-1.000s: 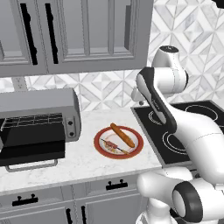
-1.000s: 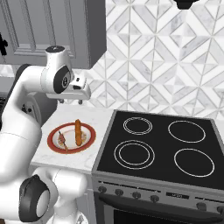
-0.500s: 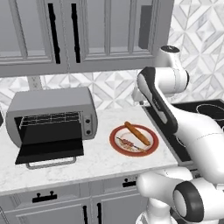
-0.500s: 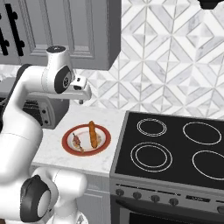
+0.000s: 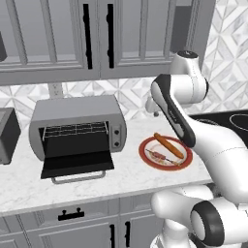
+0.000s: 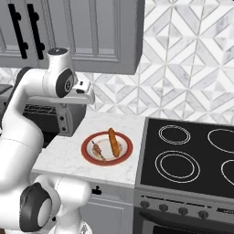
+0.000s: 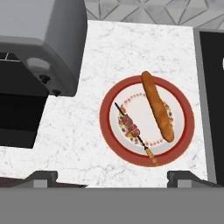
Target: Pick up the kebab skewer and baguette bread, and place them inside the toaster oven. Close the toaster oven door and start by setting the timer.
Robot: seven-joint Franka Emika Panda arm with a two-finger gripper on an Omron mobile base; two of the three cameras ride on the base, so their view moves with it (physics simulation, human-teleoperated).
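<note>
Item count, as visible: one kebab skewer point(image 7: 133, 131); one baguette bread point(image 7: 157, 107); one red-rimmed plate point(image 7: 109, 131) carrying both food items; one toaster oven point(image 5: 77, 126) with one toaster oven door point(image 5: 76, 163), one wire rack point(image 5: 75, 130) and two knobs point(image 5: 116, 133) visible on its panel; one smaller dark-grey appliance point(image 5: 7, 135) at the left edge; one counter point(image 7: 131, 48); one black cooktop point(image 6: 192, 157) with four ring burners point(image 6: 173, 134) at least partly visible.
</note>
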